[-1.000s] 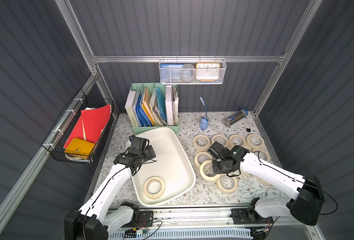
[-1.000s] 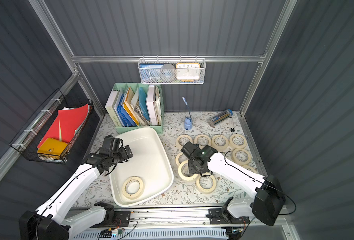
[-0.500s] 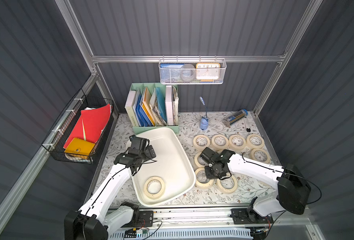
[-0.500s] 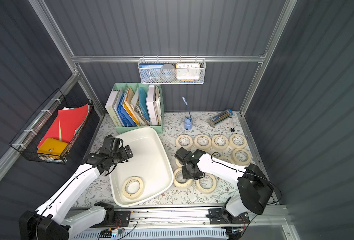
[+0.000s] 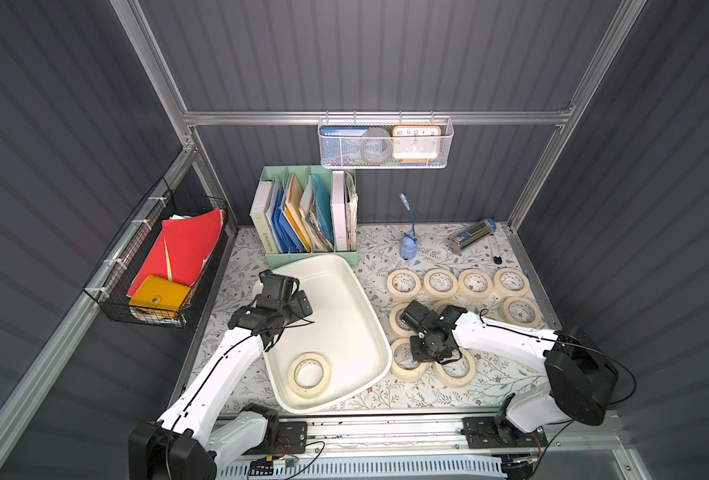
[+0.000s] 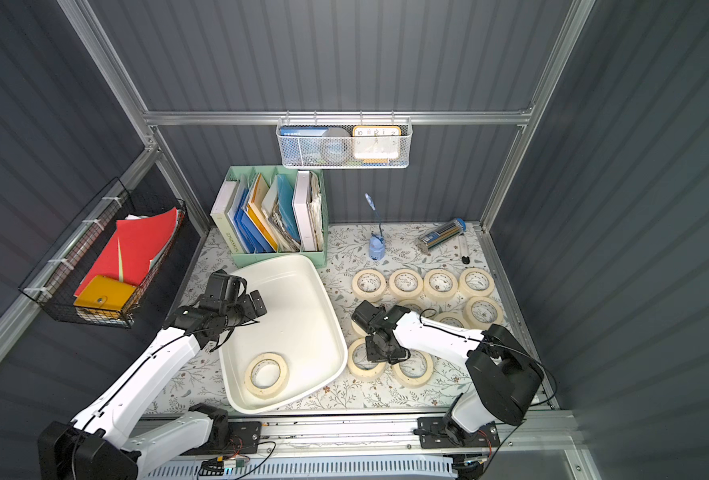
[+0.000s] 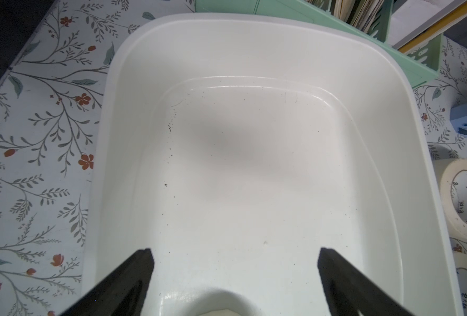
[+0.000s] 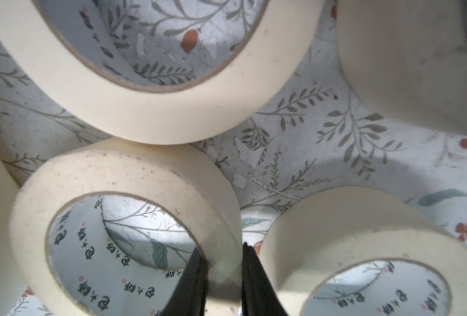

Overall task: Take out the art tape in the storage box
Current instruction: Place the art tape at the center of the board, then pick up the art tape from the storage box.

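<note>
Pinching an art tape roll (image 8: 128,175), right fingers (image 8: 192,287) sit nearly closed.

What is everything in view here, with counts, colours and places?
table: one, white with a floral print, under everything.
storage box: one, white, left of the loose rolls.
art tape in the box: one, cream, flat at its near end.
art tape on the table: about ten, cream, right of the box; some partly hidden.
file organiser: one, mint green, behind the box.
mesh basket: one, white, hung high at the back.
clock: one, orange-framed, in the mesh basket.
wire basket: one, black, hung at the left.
lamp: one, blue, at the back.
pencil tube: one, clear, back right.
left gripper: black, open over the box.
right gripper: black, shut on a table roll's wall.
</note>
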`<state>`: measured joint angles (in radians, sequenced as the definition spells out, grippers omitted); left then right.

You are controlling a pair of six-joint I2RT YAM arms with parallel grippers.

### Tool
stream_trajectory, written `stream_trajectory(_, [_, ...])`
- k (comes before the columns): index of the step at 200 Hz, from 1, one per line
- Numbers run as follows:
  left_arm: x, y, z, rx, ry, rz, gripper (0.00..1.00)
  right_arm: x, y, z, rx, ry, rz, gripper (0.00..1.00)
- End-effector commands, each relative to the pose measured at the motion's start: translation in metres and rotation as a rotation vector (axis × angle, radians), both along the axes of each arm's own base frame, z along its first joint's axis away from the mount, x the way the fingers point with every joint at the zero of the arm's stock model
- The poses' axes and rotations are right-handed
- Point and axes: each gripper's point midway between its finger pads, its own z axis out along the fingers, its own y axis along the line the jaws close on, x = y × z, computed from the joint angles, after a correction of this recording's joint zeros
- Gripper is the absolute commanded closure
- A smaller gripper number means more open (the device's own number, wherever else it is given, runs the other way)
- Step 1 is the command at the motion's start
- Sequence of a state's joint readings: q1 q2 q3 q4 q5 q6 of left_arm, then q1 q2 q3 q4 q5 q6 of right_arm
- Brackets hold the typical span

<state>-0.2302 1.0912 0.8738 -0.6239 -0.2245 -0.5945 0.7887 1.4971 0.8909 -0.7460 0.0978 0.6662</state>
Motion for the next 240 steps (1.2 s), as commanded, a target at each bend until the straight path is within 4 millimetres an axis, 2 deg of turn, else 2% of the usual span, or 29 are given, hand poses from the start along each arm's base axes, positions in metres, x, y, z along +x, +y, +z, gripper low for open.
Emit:
stream_trajectory(1, [-0.001, 0.001, 0.006, 0.017, -0.014, -0.011, 0.0, -0.003, -0.023, 0.003, -0.067, -0.018, -0.043, 0.96])
stream_trajectory(11, [0.0, 0.001, 0.006, 0.014, -0.016, -0.011, 0.0, -0.003, -0.025, 0.003, -0.07, -0.017, -0.043, 0.85])
stream_trajectory(33, [0.003, -0.002, 0.004, 0.007, -0.013, -0.016, 0.0, -0.003, -0.024, 0.006, -0.067, -0.02, -0.036, 0.49])
stream_trajectory(39, [0.003, -0.002, 0.004, 0.007, -0.013, -0.017, 0.0, -0.002, -0.023, 0.01, -0.062, -0.028, -0.034, 0.43])
stream_trajectory(45, [0.003, -0.002, 0.005, 0.008, -0.015, -0.018, 0.0, 0.001, -0.021, 0.016, -0.055, -0.04, -0.029, 0.41])
stream_trajectory(65, [0.003, -0.001, 0.006, 0.012, -0.02, -0.017, 0.0, 0.009, -0.015, 0.044, -0.034, -0.074, -0.001, 0.39])
stream_trajectory(78, [0.004, -0.001, 0.007, 0.015, -0.024, -0.017, 0.0, 0.017, -0.002, 0.068, 0.011, -0.109, 0.038, 0.39])
stream_trajectory(99, [0.005, 0.0, 0.008, 0.019, -0.03, -0.013, 0.0, 0.023, 0.027, 0.099, 0.088, -0.153, 0.118, 0.39])
stream_trajectory(113, [0.005, 0.001, 0.011, 0.023, -0.037, -0.009, 0.0, 0.022, 0.055, 0.114, 0.126, -0.164, 0.19, 0.39])
stream_trajectory(142, [0.006, 0.001, 0.015, 0.006, -0.051, 0.012, 0.0, 0.007, 0.13, 0.126, 0.209, -0.155, 0.361, 0.39])
stream_trajectory(167, [0.004, 0.0, 0.015, -0.005, -0.049, 0.009, 0.0, -0.009, 0.188, 0.119, 0.263, -0.103, 0.482, 0.39])
stream_trajectory(186, [0.001, 0.0, 0.016, -0.009, -0.051, 0.004, 0.0, -0.018, 0.22, 0.11, 0.303, -0.072, 0.536, 0.39])
stream_trajectory(199, [-0.001, -0.007, 0.017, -0.021, -0.048, -0.048, 0.0, -0.017, 0.226, 0.104, 0.308, -0.06, 0.524, 0.39])
stream_trajectory(214, [-0.008, -0.015, 0.015, -0.012, -0.005, -0.132, 0.0, -0.004, 0.219, 0.106, 0.299, -0.106, 0.477, 0.39])
stream_trajectory(240, [-0.052, -0.033, -0.006, -0.07, 0.184, -0.177, 0.0, 0.022, 0.19, 0.112, 0.304, -0.135, 0.372, 0.38])
